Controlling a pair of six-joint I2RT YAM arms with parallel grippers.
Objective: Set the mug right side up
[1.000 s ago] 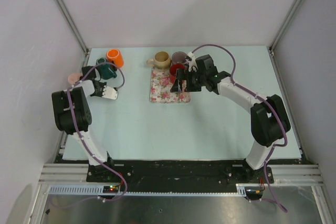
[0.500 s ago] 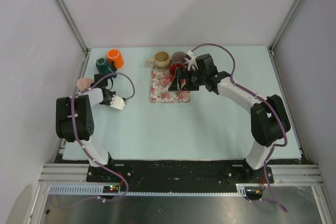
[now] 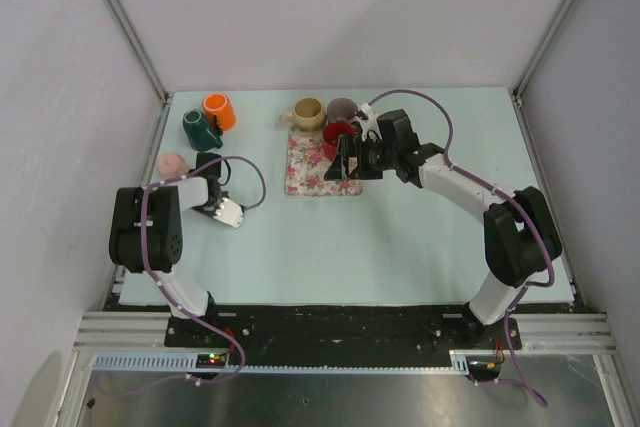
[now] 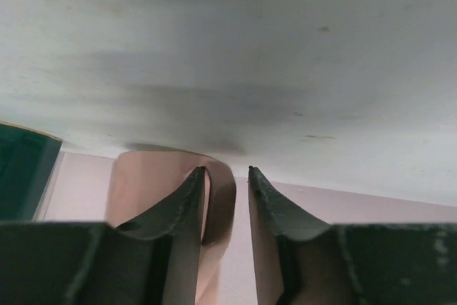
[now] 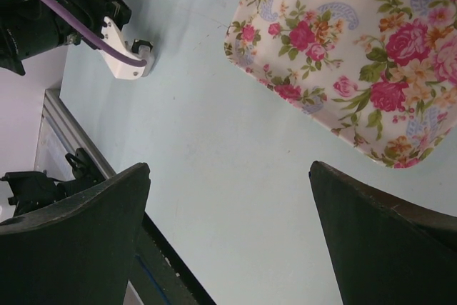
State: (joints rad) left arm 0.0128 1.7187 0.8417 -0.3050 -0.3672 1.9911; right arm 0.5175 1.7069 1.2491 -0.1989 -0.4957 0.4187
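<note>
The pink mug (image 3: pixel 172 163) stands on the table near the left edge; whether its mouth faces up I cannot tell. In the left wrist view only part of it shows in the lower middle, and its handle (image 4: pixel 223 198) lies between my fingers. My left gripper (image 3: pixel 190 180) (image 4: pixel 226 171) has its jaws slightly apart: the handle lies against the left finger with a gap to the right one. My right gripper (image 3: pixel 341 161) (image 5: pixel 228 169) hangs wide open and empty over the near edge of the floral tray (image 3: pixel 305 175) (image 5: pixel 343 55).
A red mug (image 3: pixel 337 133) sits on the tray's far end, with a beige mug (image 3: pixel 307 113) and a grey mug (image 3: pixel 342 107) behind it. A dark green mug (image 3: pixel 200 128) (image 4: pixel 21 169) and an orange mug (image 3: pixel 218 110) stand at the back left. Walls enclose the table.
My left arm has swung right and nearer, carrying the pink mug by its handle, and the jaws have parted a little. The right arm has barely moved.
</note>
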